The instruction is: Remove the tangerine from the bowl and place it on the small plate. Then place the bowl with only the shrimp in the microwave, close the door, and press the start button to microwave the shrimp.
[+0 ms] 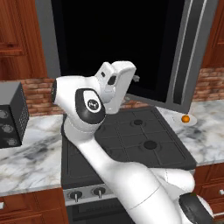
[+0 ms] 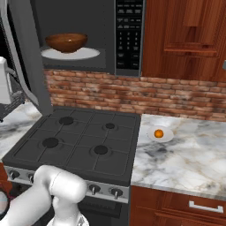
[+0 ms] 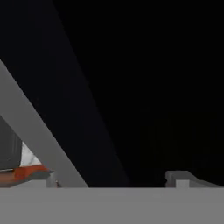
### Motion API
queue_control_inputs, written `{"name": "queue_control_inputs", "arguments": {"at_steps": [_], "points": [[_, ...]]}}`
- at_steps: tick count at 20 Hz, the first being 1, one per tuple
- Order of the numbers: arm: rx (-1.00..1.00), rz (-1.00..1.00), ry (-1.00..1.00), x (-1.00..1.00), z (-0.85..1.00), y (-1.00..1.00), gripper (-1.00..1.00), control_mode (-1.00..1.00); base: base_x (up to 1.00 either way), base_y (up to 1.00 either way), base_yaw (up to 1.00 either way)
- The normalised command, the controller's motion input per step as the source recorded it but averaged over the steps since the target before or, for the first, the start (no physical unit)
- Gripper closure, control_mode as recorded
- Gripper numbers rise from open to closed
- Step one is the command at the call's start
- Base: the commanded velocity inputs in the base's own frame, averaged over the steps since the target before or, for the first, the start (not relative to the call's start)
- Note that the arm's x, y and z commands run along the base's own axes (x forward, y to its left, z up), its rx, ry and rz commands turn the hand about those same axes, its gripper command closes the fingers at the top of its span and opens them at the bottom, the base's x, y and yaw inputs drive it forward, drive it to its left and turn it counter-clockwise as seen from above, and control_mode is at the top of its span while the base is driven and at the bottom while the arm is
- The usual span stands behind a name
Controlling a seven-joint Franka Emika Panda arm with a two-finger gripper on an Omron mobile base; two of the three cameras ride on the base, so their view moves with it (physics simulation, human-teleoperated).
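The tangerine (image 2: 159, 133) lies on the small plate (image 2: 167, 137) on the counter right of the stove, also seen as tangerine (image 1: 186, 118) on plate (image 1: 178, 118). The brown bowl (image 2: 66, 42) stands on the white turntable (image 2: 90, 54) inside the microwave (image 2: 128, 39). The shrimp is hidden inside the bowl. The door (image 1: 131, 43) is swung wide open, its handle (image 1: 192, 57) at the right. My gripper (image 3: 113, 179) is open and empty, right up against the door's dark glass (image 3: 144, 87) and grey frame (image 3: 35, 135). My hand (image 1: 117, 81) sits at the door's lower edge.
A black stove (image 2: 79, 141) with several burners lies below the microwave. Marble counter (image 2: 190, 159) runs on both sides. A dark appliance (image 1: 11, 113) stands on the left counter. The brick backsplash (image 2: 132, 95) and wooden cabinets (image 2: 185, 35) close off the back.
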Motion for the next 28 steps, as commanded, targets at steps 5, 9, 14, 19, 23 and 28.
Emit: {"name": "queue_control_inputs", "arguments": {"at_steps": [5,9,14,19,23,28], "points": [[0.17,0.46,-0.23,0.14,0.01,-0.66,-1.0,-1.0,0.0,0.0,0.0],[0.11,0.57,-0.09,0.31,0.0,-0.54,-1.0,-1.0,0.0,0.0,0.0],[0.03,0.56,0.0,0.51,0.0,-0.28,-1.0,-1.0,0.0,0.0,0.0],[0.0,0.48,0.0,0.54,0.0,-0.05,-1.0,-1.0,0.0,0.0,0.0],[0.0,0.4,0.0,0.58,0.0,0.0,-1.0,-1.0,0.0,0.0,0.0],[0.0,0.36,0.0,0.57,0.11,0.0,-1.0,-1.0,0.0,0.0,0.0]]}}
